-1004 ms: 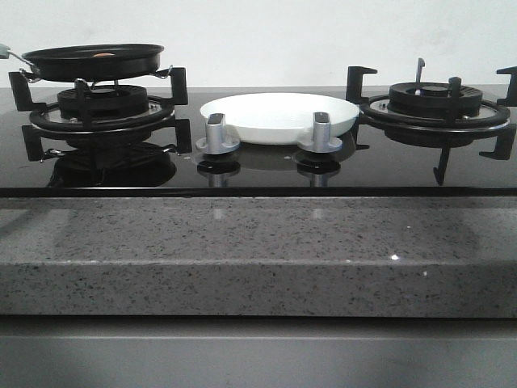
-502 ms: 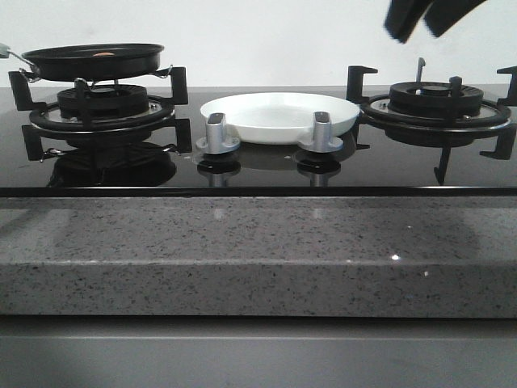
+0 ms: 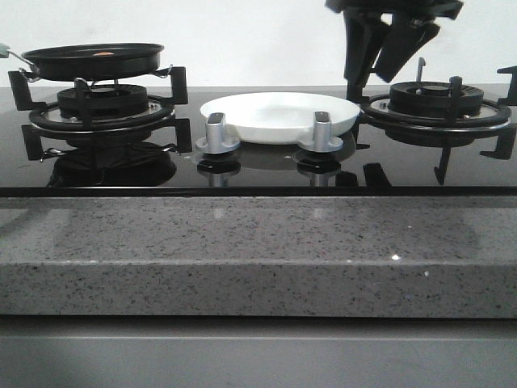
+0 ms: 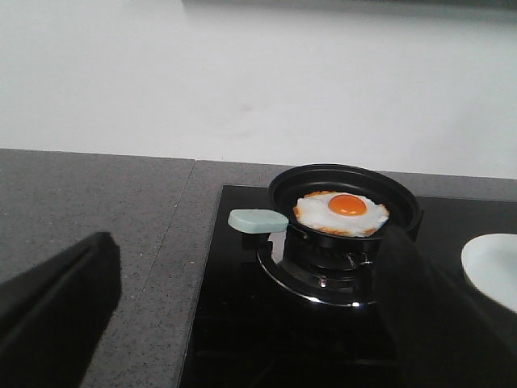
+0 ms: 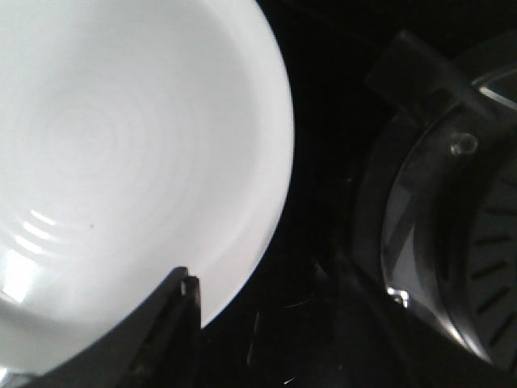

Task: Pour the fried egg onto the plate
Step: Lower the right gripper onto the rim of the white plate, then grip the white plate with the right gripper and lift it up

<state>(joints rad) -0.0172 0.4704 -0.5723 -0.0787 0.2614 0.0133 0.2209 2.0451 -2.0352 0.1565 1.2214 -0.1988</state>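
front view hides fried egg in pan; right claw spread; left claw parted.

We see a speckled grey table carrying a glossy black cooktop, on which the white plate sits directly between two burner grates, just below and beside the right end effector.

Kitchen: black glass gas hob w/ two burners, knobs, speckled stone counter.
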